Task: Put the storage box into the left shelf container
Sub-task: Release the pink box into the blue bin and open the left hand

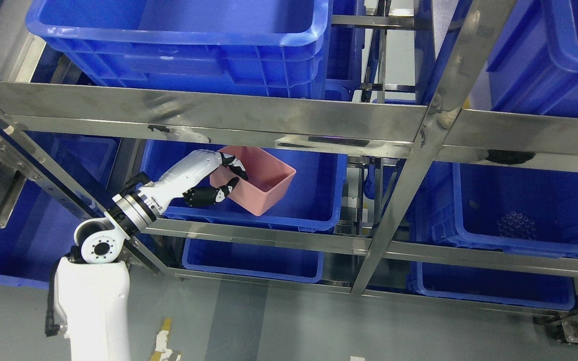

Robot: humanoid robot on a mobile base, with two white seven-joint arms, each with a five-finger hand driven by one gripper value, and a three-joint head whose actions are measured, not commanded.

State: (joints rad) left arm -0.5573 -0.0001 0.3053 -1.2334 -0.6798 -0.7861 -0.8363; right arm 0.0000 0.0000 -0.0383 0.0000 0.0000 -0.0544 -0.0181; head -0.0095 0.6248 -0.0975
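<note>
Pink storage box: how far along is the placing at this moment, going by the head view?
Done: the left hand has the pink storage box grasped by its near wall and has carried it under the steel shelf rail. In hand: the box hangs tilted over the blue container on the left side of the shelf. Left: lowering it onto the container's floor, letting go, pulling the arm out.

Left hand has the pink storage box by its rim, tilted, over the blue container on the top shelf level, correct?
Not quite. The left hand does grip the tilted pink storage box by its rim over a blue container, but that container sits on the middle shelf level, under the steel crossbeam, not on top. The head view shows it.
</note>
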